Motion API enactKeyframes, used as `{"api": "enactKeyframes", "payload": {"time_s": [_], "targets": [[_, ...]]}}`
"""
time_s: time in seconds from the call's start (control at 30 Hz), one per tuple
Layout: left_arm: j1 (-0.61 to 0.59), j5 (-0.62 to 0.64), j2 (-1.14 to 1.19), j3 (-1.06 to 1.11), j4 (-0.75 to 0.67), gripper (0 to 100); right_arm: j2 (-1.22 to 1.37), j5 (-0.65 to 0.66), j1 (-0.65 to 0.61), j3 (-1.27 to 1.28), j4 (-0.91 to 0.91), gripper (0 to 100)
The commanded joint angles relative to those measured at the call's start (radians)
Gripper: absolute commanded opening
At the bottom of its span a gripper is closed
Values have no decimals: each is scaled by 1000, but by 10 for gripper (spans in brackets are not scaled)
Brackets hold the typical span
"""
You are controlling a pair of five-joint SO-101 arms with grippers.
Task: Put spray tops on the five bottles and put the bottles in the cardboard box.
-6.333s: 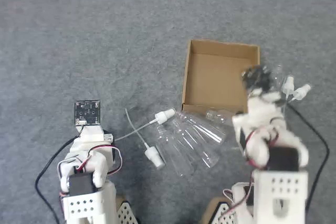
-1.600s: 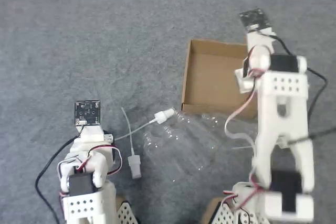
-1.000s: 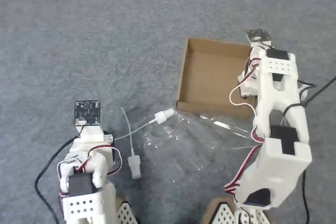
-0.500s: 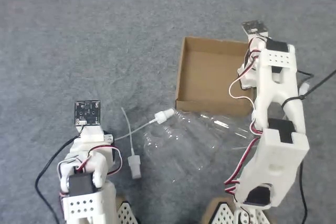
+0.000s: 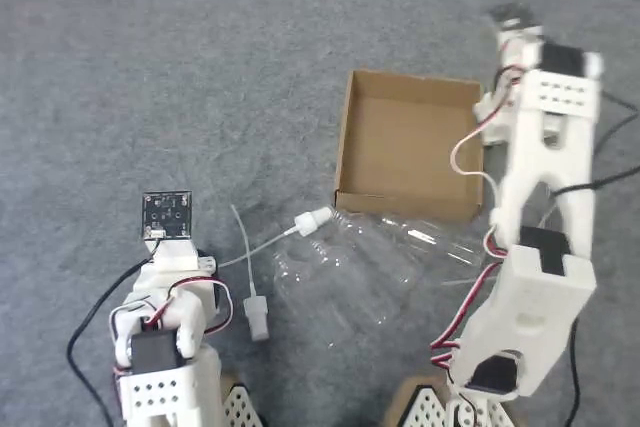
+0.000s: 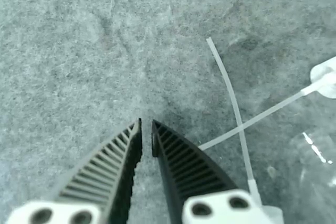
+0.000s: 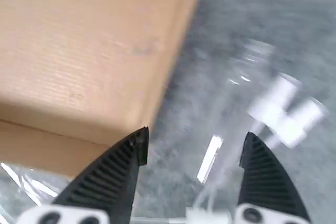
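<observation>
— Now, first entry: the left gripper (image 6: 146,123)?

— Jaws drawn nearly together, a thin slit between them, nothing held. I log it low over the grey carpet (image 6: 79,35). Just beyond its tips are two dip tubes (image 6: 233,114), crossed. One runs out to a spray top (image 5: 313,219) farther off. The other runs back to a second spray top (image 5: 257,317) alongside the gripper's own finger. Both tops lie loose on the carpet. Past them, well apart from this gripper, are the clear bottles (image 5: 370,267), on their sides in a cluster.

— Second entry: the right gripper (image 7: 196,136)?

— Jaws spread wide, nothing between them. I have it beside the cardboard box (image 7: 89,45), one fingertip just off the box's outer wall. Beyond the tips there is carpet and a blurred bottle (image 7: 252,61) with a white piece near it. I cannot tell whether that is a fitted top. From above, the right arm (image 5: 545,137) stretches along the side of the box farthest from the left gripper. The bottle cluster lies back behind this gripper, just beside the box's near wall.
</observation>
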Motion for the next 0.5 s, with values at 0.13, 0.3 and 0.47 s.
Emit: {"api": "enactKeyframes", "payload": {"time_s": [0.13, 0.3, 0.47], "targets": [[-3, -8, -12, -8, 2, 24, 2, 20, 186, -106, 50, 246], [-3, -8, -12, -8, 2, 24, 65, 100, 182, -101, 50, 246], [-3, -8, -12, -8, 2, 24, 94, 92, 99, -101, 58, 246]]}}
